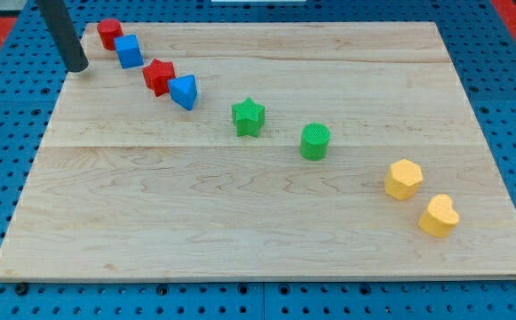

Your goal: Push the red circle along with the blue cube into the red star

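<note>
Blue pegboard is surrounding a pale wooden counter (266,231), which is filling most of the view and carrying eight small blocks in a loose diagonal running from the view's top left down to the view's bottom right.

Up in the top left corner the red circle (109,33) is sitting at the counter's edge, with the blue cube (129,52) touching it on the lower right. Just beyond the cube, with a small gap, the red star (159,76) is lying, and a blue triangular block (185,92) is pressing against the star's right side. Further along, well apart from that group, a green star (249,116) and a green cylinder (315,141) are standing near the counter's middle. Near the view's right edge a yellow hexagonal block (403,179) and a yellow heart (439,216) are sitting close together.

No pincer is fitted to this arm, so nothing is being held; the dark rod is slanting down from the view's top, and my tip (78,66) is resting at the counter's left edge, to the left of the red circle and blue cube and apart from both.
</note>
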Available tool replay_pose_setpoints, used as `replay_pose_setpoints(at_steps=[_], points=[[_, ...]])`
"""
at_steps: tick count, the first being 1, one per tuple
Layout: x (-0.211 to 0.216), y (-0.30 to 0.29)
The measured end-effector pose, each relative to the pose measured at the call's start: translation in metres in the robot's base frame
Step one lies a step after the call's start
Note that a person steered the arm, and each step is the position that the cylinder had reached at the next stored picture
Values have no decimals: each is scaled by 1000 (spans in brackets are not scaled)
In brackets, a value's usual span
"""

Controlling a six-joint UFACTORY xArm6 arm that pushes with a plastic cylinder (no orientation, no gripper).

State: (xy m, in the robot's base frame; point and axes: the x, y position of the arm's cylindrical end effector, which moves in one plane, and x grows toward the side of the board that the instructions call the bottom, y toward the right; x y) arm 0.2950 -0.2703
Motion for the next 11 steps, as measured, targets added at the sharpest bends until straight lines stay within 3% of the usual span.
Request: replay_pose_setpoints(at_steps=[5, 6, 7, 8, 9, 10, 11], points=[[3, 7], [-18, -34], [-81, -11], [-103, -1], [-91, 110], [14, 183], [42, 200]])
